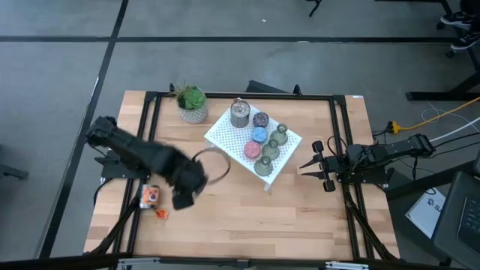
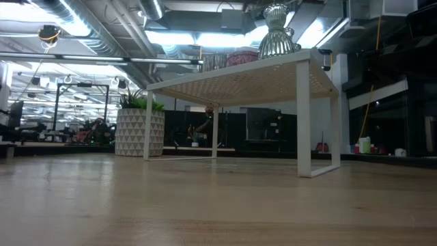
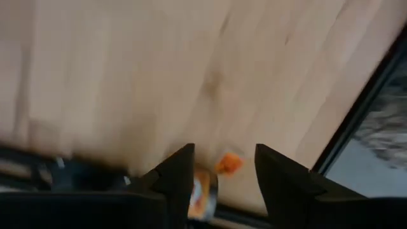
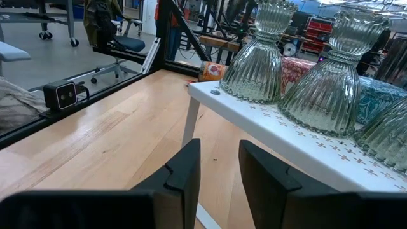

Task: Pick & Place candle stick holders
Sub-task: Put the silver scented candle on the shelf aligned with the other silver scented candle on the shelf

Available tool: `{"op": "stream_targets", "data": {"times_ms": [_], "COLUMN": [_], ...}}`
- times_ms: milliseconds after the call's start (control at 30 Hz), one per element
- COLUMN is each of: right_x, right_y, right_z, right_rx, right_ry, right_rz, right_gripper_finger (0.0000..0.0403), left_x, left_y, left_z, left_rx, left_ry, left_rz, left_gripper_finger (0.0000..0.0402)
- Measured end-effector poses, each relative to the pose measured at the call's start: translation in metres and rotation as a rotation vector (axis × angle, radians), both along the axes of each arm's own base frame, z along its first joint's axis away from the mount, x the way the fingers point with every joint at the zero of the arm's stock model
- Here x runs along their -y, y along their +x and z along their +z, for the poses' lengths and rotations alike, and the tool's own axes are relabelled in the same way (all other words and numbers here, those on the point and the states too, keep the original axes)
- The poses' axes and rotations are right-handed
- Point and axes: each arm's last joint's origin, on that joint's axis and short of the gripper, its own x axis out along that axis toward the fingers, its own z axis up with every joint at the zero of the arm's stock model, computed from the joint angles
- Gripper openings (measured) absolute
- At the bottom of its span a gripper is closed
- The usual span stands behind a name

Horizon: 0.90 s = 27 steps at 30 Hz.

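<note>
The white perforated stand sits at the middle of the table's far half, turned cornerwise, and carries the candle stick holders. On it, a shiny silver holder stands at the far corner, a purple holder just right of it, a blue holder nearer, and a pink holder nearer again. Three olive-green bell-shaped holders line the stand's right edge, from the far right down to the near corner. In the right wrist view these show as ribbed glass bells standing upright on the stand's top, the third cut off at the picture's edge.

The ring shape just left of the stand is a loop of the left arm's own cable. A green potted plant stands at the far left of the stand.

The left gripper hangs over the near left of the table, blurred; in its wrist view the fingers stand apart with nothing between them, above a small orange-and-white object and an orange scrap that are too smeared to name. The right gripper waits at the right edge of the table, pointing at the stand, jaws narrowly apart and holding nothing
</note>
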Motion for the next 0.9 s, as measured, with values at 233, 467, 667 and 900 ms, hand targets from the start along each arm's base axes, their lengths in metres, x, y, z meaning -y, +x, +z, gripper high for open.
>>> {"op": "stream_targets", "data": {"times_ms": [233, 467, 667, 900], "right_x": [0.000, 0.000, 0.000, 0.000], "right_y": [0.000, 0.000, 0.000, 0.000], "right_z": [0.000, 0.000, 0.000, 0.000], "right_rx": [0.000, 0.000, 0.000, 0.000], "right_ry": [0.000, 0.000, 0.000, 0.000], "right_rz": [0.000, 0.000, 0.000, 0.000], "right_gripper_finger": [0.0112, 0.0112, 0.0112, 0.0112], "left_x": [0.060, 0.098, 0.123, 0.142], "left_y": [-0.035, -0.066, -0.084, -0.095], "left_z": [-0.041, -0.076, -0.102, -0.132], "left_rx": [-0.075, -0.180, -0.291, -0.332], "left_ry": [0.048, 0.070, 0.128, 0.317], "left_rz": [0.048, 0.046, -0.045, -0.203], "left_gripper_finger": [0.0195, 0.0190, 0.0177, 0.0168]}}
